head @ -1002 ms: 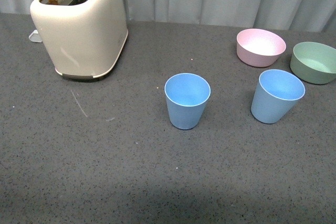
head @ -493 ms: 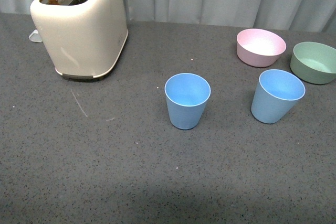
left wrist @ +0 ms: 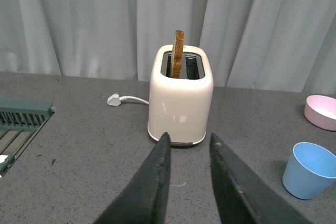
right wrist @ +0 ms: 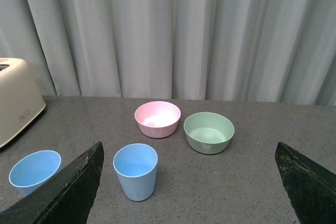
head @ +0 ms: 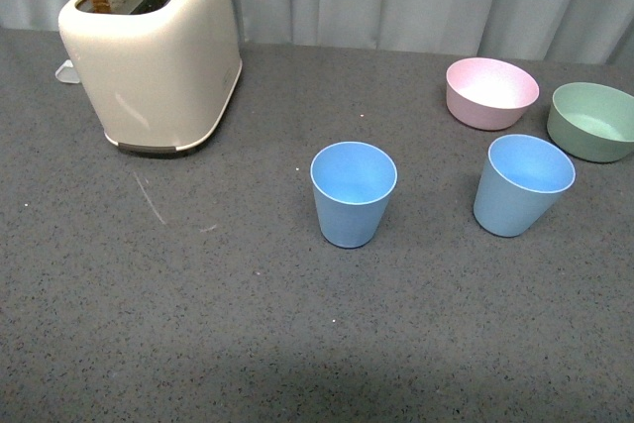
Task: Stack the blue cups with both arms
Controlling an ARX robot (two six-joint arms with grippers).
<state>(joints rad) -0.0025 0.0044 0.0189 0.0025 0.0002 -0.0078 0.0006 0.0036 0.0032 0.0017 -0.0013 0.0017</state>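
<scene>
I see the centre cup (head: 354, 195) and the right cup (head: 522, 187) upright, well apart, the latter just nearer than the pink bowl (head: 492, 91); they look light, stiff, slick; I'd pinch one wall at the rim; left gripper (left wrist: 189, 139) slightly parted, right gripper (right wrist: 189, 148) spread wide, both empty.

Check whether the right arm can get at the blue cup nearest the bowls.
Probably yes. The right gripper is wide open, facing that blue cup, which stands upright and apart from the pink bowl and green bowl, with nothing between.
</scene>
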